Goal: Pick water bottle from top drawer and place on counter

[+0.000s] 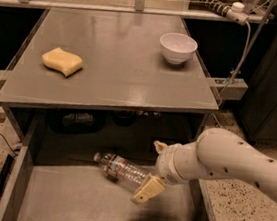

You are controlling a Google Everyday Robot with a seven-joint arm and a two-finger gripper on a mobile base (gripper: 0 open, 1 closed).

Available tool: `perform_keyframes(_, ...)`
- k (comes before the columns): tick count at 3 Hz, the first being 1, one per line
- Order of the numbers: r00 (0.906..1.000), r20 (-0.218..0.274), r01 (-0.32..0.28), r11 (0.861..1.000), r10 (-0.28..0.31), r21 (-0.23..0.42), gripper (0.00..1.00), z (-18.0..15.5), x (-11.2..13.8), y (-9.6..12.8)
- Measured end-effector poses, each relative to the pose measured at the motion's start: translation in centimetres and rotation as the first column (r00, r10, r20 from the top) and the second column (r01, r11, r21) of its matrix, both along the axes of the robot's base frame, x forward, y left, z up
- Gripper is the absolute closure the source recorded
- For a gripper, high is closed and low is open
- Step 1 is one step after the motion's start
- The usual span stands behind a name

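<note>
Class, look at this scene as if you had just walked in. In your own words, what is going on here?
A robot arm reaches into the open drawer under the counter. Its pincer is at the end of a water bottle, which lies on its side on the drawer floor. The pincer looks open, with one finger on each side of the bottle's end, so nothing is lifted yet. On the counter sit a yellow sponge and a white bowl.
</note>
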State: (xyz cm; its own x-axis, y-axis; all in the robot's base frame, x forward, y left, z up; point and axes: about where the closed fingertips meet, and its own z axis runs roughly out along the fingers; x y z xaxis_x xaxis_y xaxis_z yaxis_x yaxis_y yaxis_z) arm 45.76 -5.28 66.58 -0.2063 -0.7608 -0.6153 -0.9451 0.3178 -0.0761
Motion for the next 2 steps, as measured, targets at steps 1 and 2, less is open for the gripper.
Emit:
perform_keyframes(1,0.9980,0.061,-0.013,0.999,0.017,-0.052,0.00,-0.8,-0.1,1.4)
perform_keyframes(2,0.9960,0.088,-0.007,0.997,0.014,-0.078,0.00,-2.0,-0.1,1.9)
